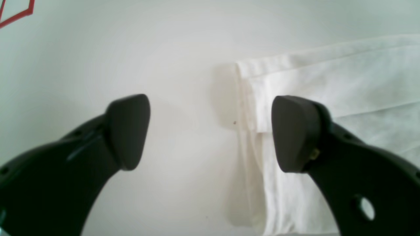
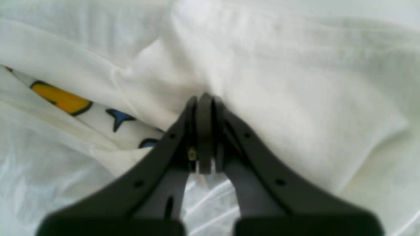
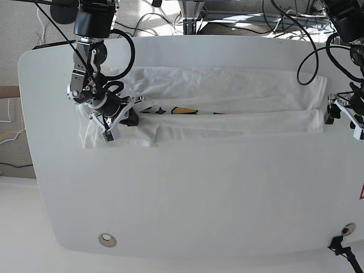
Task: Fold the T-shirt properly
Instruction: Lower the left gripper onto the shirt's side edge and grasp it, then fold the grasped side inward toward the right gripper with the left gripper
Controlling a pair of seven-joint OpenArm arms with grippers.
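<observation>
The T-shirt [image 3: 227,105] lies as a long folded band; right end effector [image 2: 204,98] pinches its cloth, left end effector [image 1: 210,131] is wide.

Matte blk curved fingers [image 1: 128,131] w/ round holes; blk cables [image 3: 128,51].

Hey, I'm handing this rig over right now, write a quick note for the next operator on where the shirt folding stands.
Left gripper: open, holding nothing, poised at the end of the T-shirt, over the bare table.
Right gripper: shut on a bunch of white cloth at the opposite end of the shirt.
Shirt: lies as a long band across the far half of the table. The near long edge is folded in over the middle; only a strip of the colourful print shows in the gap.
Done: lengthwise folding appears under way.
Left: probably flattening the bunched end, then folding the band across its length.
</observation>
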